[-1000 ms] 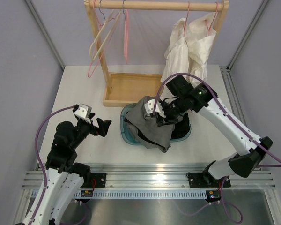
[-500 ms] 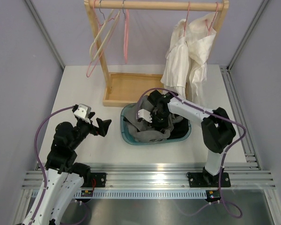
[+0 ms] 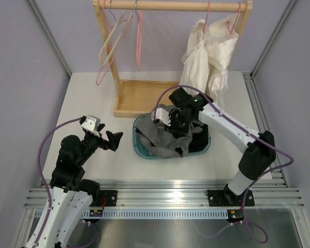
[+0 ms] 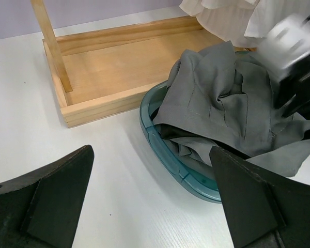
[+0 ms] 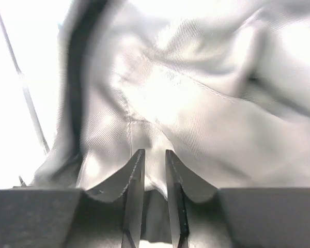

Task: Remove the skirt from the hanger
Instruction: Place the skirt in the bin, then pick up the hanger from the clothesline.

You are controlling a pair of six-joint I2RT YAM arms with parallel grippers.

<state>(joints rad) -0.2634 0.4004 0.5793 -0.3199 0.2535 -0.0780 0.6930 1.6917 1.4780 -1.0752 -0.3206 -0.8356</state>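
The grey pleated skirt (image 3: 163, 140) lies crumpled in the teal tub (image 3: 139, 146), with a flap over the tub's front rim. No hanger shows on it. My right gripper (image 3: 174, 127) is down on top of the heap. In the right wrist view its narrow jaws (image 5: 155, 153) are slightly open, with the skirt (image 5: 196, 103) beyond them. A thin dark rod (image 5: 26, 93) runs past the cloth's left edge; I cannot tell what it is. My left gripper (image 3: 115, 140) stands open just left of the tub. Its view shows the skirt (image 4: 222, 103) and tub (image 4: 165, 150) past the wide-apart fingers (image 4: 51, 191).
A wooden clothes rack stands behind the tub, with its base tray (image 3: 144, 95) (image 4: 124, 67) close to the tub's rear rim. Empty pink (image 3: 139, 41) and cream (image 3: 112, 44) hangers hang at the left of the rail. White garments (image 3: 206, 57) hang at the right.
The right arm lowered the lifted skirt into the tub, and the cloth now sits flatter. The gripper has since risen a little. The left arm has not moved.
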